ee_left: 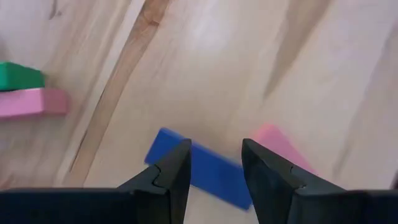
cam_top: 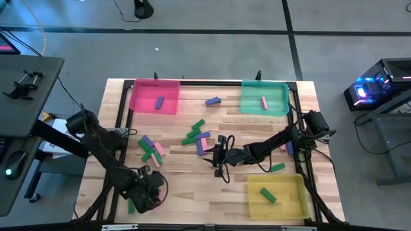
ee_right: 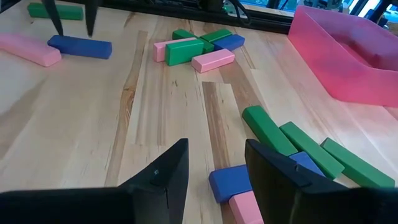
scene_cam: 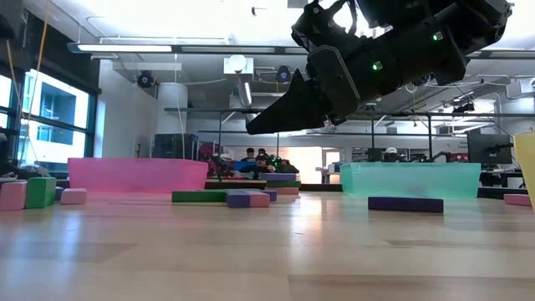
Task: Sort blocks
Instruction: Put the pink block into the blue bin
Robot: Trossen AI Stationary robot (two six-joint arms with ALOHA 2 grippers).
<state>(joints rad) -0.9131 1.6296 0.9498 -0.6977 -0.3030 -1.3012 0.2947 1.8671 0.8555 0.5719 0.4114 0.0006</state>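
1. The blocks (cam_top: 196, 136) lie scattered over the wooden table (cam_top: 186, 192), most of them in two loose clusters near its middle: green, pink and blue-purple bars between the pink tray and the right gripper, and a second bunch (cam_top: 151, 149) a little farther left.
2. A few blocks are already in trays: a blue-purple one in the pink tray (cam_top: 142, 102), a pink one in the teal tray (cam_top: 276, 106), a green one in the yellow tray (cam_top: 289, 202). A blue-purple block (cam_top: 213, 101) rests on other blocks between the pink and teal trays.
3. The left gripper (ee_left: 214, 168) hangs over the table's near left part, just above a blue block (ee_left: 208, 168) with a pink block (ee_left: 280, 143) just beside it. Its fingers stand moderately apart, straddling the blue block from above and holding nothing.
4. The right gripper (ee_right: 214, 168) is near the table's middle, raised off the surface in the low view, pointing at the central cluster. Its fingers are partly spread and empty; a blue block (ee_right: 230, 182) and a pink one (ee_right: 245, 208) lie on the wood just ahead of them, with green bars (ee_right: 292, 146) beside these.
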